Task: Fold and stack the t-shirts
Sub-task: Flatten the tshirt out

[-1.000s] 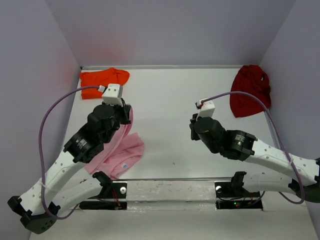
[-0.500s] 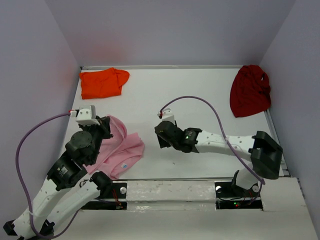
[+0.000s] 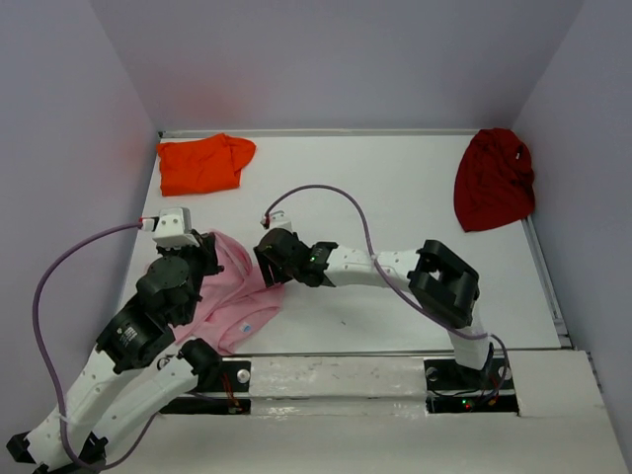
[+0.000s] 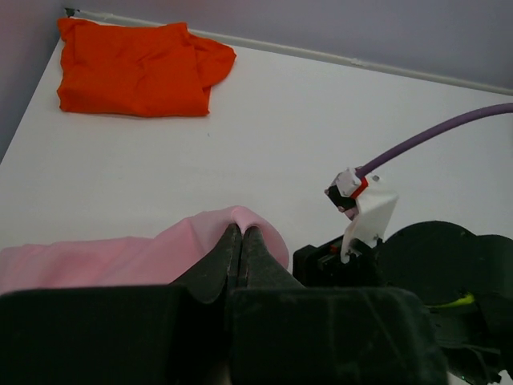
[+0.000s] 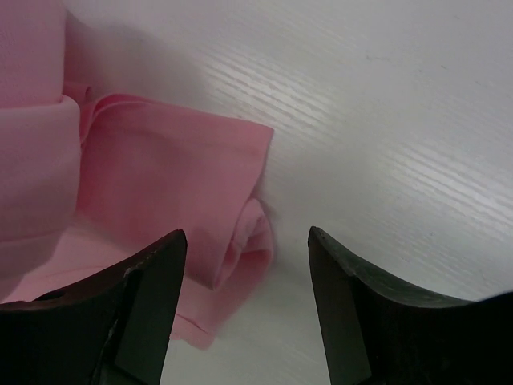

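Overhead and wrist views of a fold-and-stack task, early stage. The bright orange cloth t-shirt [image 3: 200,166] lies at the far left corner of the matte white table [image 3: 375,197] as a compact, roughly rectangular bundle, which suggests one fold is done (its edges are uneven, so the fold is loose). The dark red cloth t-shirt [image 3: 494,180] sits well apart at the far right edge, a rounded, crumpled heap that appears untouched. The light pink cloth t-shirt [image 3: 247,301] lies near the left arm's base, bunched and partly doubled over.

The left gripper [image 4: 242,237] is pressed together on a raised ridge of the pink fabric, pinching a thin pleat that drapes away to the left. The right gripper [image 5: 246,234] hovers just over the shirt's other edge with its jaws spread, framing a rolled hem and a flat corner of cloth; nothing is held between its black fingers [image 5: 144,297].

All three garments are thin, soft knit, matte and easily creased, and the pink one shows smooth folds and a curled seam. Judged from this layout, the pink and dark red shirts await folding, and no stack exists yet (each shirt occupies its own area).
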Robot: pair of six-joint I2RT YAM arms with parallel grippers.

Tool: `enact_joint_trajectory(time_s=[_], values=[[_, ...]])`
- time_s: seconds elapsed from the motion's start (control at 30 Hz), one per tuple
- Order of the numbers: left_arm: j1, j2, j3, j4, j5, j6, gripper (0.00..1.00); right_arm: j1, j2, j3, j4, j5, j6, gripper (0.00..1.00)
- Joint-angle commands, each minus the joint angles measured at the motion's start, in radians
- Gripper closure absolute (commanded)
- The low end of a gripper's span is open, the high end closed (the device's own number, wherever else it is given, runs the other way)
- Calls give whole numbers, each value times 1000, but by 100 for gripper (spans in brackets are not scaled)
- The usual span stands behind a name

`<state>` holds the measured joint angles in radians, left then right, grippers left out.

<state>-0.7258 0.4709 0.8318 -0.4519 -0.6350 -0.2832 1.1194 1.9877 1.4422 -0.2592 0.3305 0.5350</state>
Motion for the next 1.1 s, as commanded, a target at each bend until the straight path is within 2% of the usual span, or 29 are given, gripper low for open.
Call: enact_joint_trajectory(time_s=[0.0,0.27,0.6,0.73,0.77,0.8,0.83,0.87,0.9,0.93,1.07], values=[[-1,-29,58,4,12,-8,100,0,60,118,54,-50,-17,31],[-1,-38,110,-48,46,1,100,-18,167,211,58,-74,-9,31],[-1,-31,144,-67,103,9,100,-36,243,222,60,-125,39,33],[-1,-31,164,-71,107,12,100,-36,253,210,60,-143,72,46],[-1,-31,171,-74,104,13,100,-36,257,204,60,-153,72,58],[-1,-29,174,-76,101,16,100,-36,257,202,60,-154,74,66],[-3,-29,181,-80,95,18,100,-36,253,198,63,-159,80,83],[-1,-29,185,-82,92,19,100,-46,252,195,64,-159,80,83],[-1,-29,188,-83,89,22,100,-46,247,190,63,-163,82,96],[-1,-28,191,-90,78,29,100,-46,244,185,64,-162,85,100],[-3,-28,204,-96,67,39,100,-46,223,164,63,-153,80,100]])
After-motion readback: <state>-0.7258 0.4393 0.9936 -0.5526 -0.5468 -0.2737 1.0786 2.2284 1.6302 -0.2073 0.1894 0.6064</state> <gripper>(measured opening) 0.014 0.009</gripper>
